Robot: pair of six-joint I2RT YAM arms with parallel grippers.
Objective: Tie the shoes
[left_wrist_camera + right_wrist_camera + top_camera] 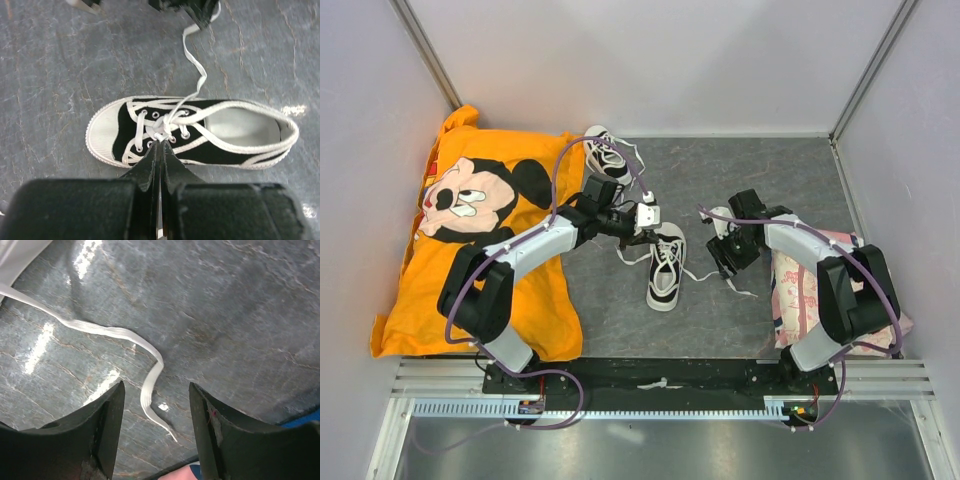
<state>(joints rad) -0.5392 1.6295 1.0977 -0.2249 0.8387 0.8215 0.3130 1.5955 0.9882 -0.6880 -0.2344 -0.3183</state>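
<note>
One black sneaker [665,266] with a white toe cap lies in the middle of the grey table, and also shows in the left wrist view [200,135]. My left gripper [642,238] is over its lace area. In the left wrist view the left gripper [160,143] is shut, with its tips pinching the white lace crossing [161,131]. One loose lace [194,55] runs away toward my right gripper [728,260]. The right gripper [156,390] is open, with the free lace end [150,385] lying on the table between its fingers. The second sneaker [605,150] lies at the back.
An orange Mickey Mouse cloth [470,220] covers the left side of the table, under the left arm. A pink patterned cloth [800,290] lies at the right under the right arm. Light walls close in the table at the back and sides.
</note>
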